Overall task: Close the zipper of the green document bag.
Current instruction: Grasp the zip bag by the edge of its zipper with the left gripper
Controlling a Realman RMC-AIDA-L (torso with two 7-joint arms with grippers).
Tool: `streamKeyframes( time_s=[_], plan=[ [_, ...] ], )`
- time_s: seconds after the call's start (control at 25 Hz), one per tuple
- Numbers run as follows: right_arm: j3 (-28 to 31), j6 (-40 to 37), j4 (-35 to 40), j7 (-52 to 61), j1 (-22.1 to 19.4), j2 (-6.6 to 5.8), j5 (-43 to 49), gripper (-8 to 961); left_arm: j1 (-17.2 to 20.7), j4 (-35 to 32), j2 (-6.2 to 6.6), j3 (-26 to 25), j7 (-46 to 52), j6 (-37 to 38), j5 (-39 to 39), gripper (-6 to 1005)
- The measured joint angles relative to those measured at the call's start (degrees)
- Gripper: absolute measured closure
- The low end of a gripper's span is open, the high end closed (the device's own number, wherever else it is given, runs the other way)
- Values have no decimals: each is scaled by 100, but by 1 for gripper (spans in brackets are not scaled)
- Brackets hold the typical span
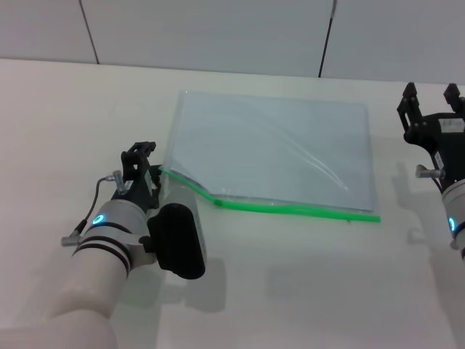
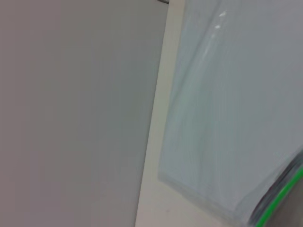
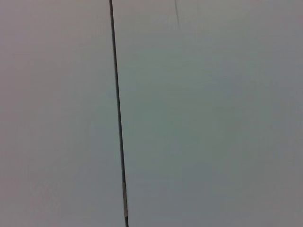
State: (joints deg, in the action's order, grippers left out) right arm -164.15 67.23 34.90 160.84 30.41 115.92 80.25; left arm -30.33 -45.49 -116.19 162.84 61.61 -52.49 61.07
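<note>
The green document bag (image 1: 272,149) lies flat on the table, translucent pale blue-grey. Its bright green zipper (image 1: 290,209) runs along the near long edge and kinks upward toward the left end. My left gripper (image 1: 140,161) sits just left of the bag's near-left corner, at the zipper's end. The left wrist view shows the bag (image 2: 236,109) close up, with a short stretch of the green zipper (image 2: 280,197) at one corner. My right gripper (image 1: 431,98) is open, off the bag's far-right corner and apart from it.
The bag rests on a cream table (image 1: 65,109). Grey wall panels (image 1: 218,33) with dark seams stand behind it. The right wrist view shows only wall panels and a seam (image 3: 118,123).
</note>
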Motion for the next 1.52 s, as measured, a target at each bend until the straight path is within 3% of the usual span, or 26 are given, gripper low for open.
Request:
streamKeyframes(
  time_s=[1.52],
  plan=[
    [-3, 16, 17, 0, 22, 0, 33, 300, -90, 66, 0, 48, -174, 233, 142, 551]
  ],
)
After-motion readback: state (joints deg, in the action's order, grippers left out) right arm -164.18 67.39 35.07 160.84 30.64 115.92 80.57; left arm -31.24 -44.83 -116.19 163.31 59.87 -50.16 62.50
